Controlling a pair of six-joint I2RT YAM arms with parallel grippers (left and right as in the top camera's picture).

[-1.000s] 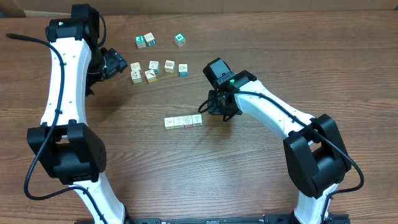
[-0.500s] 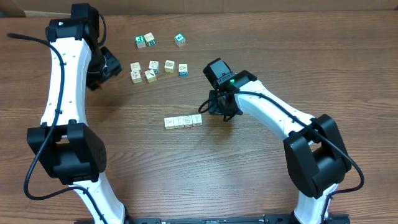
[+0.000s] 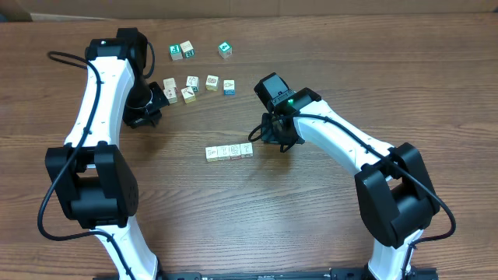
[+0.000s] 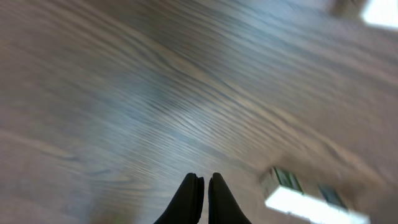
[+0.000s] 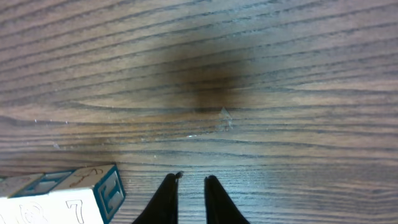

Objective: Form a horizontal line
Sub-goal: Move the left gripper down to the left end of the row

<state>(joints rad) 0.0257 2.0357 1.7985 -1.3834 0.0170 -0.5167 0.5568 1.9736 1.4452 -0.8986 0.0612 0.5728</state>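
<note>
While the overhead view looked straight down, the row (image 3: 229, 152) lay near the middle of the worktop (image 3: 327, 47): four pale cubes touching side to side, running straight across. So the line itself looked formed. The right gripper (image 3: 263, 138) hung just beside the row's right end, apart from it. The left gripper (image 3: 158, 101) was up toward the far left corner, close against the nearest of the loose cubes (image 3: 212, 82). Six of those were bunched between the row and the far edge, with three further cubes (image 3: 187, 49) nearer that edge. Whether any were meant to join the line I could not tell; if so, plenty was left to do

Over to the left wrist, and it was heavy blur. The left gripper (image 4: 206, 186) had its fingers pressed together with nothing between them, and pale cube shapes (image 4: 292, 196) were smeared at the lower right

Right wrist next: the right gripper (image 5: 191, 186) had its fingers only slightly parted and empty, over bare wood. The end cube (image 5: 93, 196) of the row sat low on the view's left side, beside them and not touching. By my reading the placing was finished, and that arm had only to lift clear
</note>
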